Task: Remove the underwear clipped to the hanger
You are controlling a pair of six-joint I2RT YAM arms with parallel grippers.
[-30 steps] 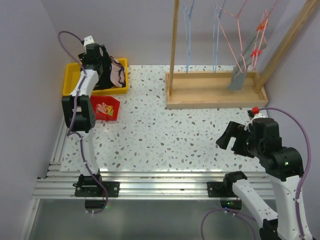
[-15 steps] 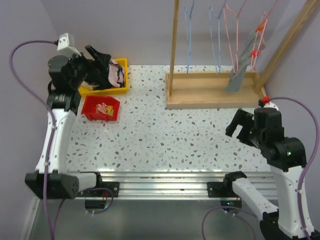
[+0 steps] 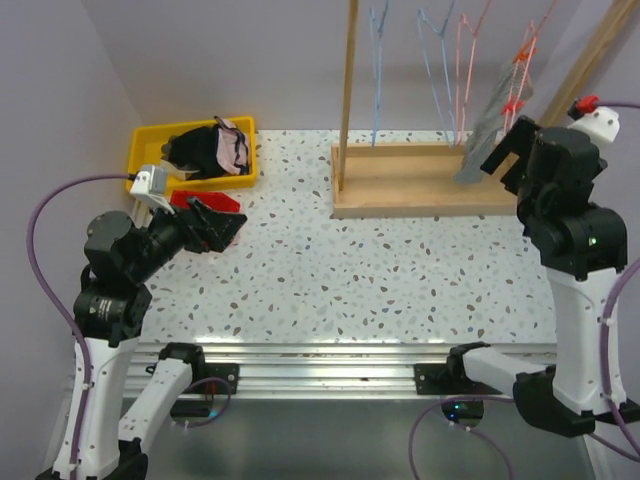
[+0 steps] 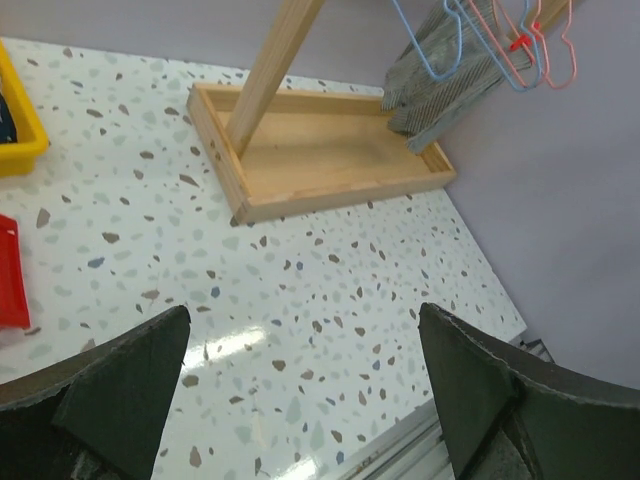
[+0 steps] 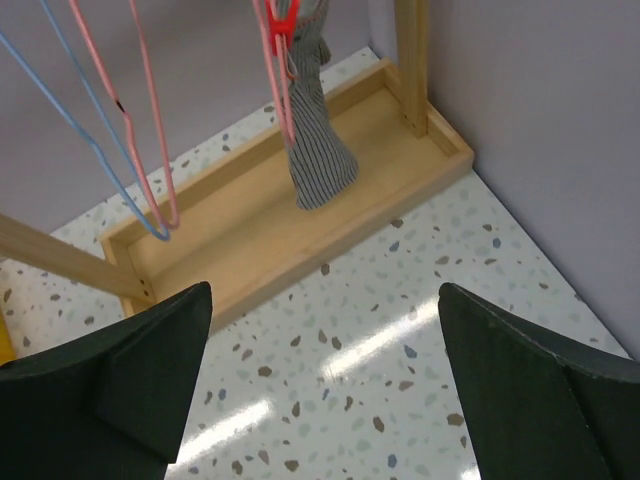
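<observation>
Grey striped underwear (image 5: 318,120) hangs from a red clip (image 5: 283,18) on a pink hanger (image 5: 285,110), dangling over the rack's wooden tray (image 5: 400,110) because only its top edge is pinched. The right gripper (image 5: 325,290) is raised facing it, fingers apart and empty, seemingly lined up to grab. Pale pink underwear (image 3: 235,148) lies in a yellow bin (image 3: 145,150). The left gripper (image 4: 305,310) hovers over the table, also spread and empty.

The setting is a robotics laboratory test cell. The arm bases (image 3: 195,378) bolt to aluminium extrusion rails (image 3: 320,365) at the near edge of a speckled tabletop (image 3: 330,270). Plain lilac walls (image 3: 250,60) enclose the table. Purple cables (image 3: 33,235) run exposed. A wooden rack (image 3: 430,185) with wire hangers (image 3: 377,80) and a yellow bin (image 3: 145,150) stand on the tabletop.
</observation>
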